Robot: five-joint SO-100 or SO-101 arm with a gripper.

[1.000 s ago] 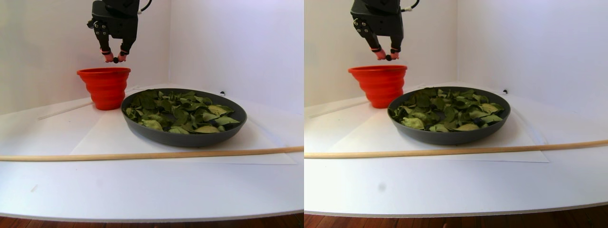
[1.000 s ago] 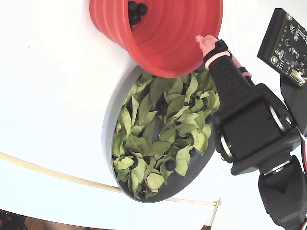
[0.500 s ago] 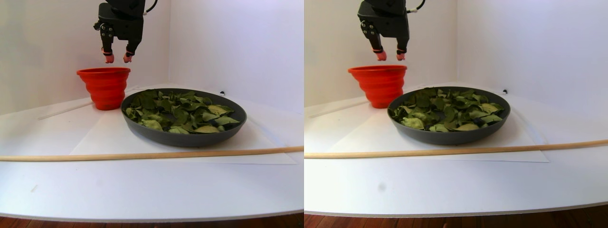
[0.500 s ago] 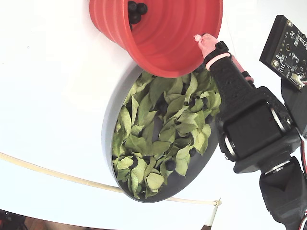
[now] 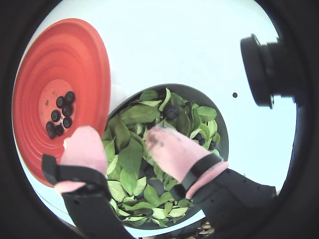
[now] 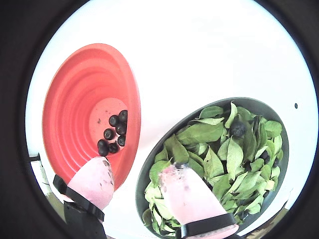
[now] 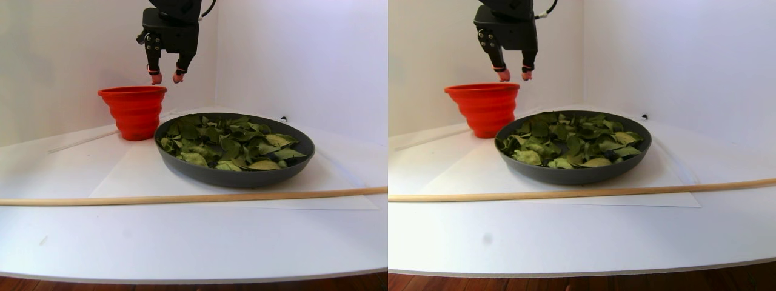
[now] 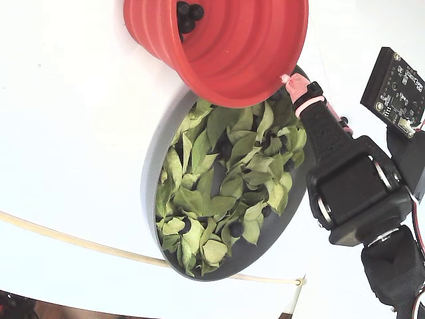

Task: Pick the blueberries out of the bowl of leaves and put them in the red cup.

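The red cup [image 7: 132, 112] stands left of the bowl [image 7: 236, 177], just clear of its rim. Several blueberries [image 5: 61, 114] lie on the cup's bottom, seen in both wrist views [image 6: 114, 133]. Green leaves [image 8: 219, 179] fill the bowl, with a few dark blueberries [image 6: 238, 129] among them [image 8: 235, 228]. My gripper [image 7: 165, 77] hangs open above the gap between the cup's right rim and the bowl. Nothing is between its pink fingertips [image 5: 82, 144]. In the fixed view only one fingertip [image 8: 294, 82] shows, at the cup's rim.
A long wooden rod [image 7: 182, 197] lies across the table in front of the bowl. White walls close the back corner. A small black dot [image 5: 235, 94] marks the surface beyond the bowl. A camera board [image 8: 398, 83] sits on the arm.
One second ago the gripper was shut on a blueberry over the cup. It has since opened, the berry is gone from it, and it has moved right, toward the bowl.
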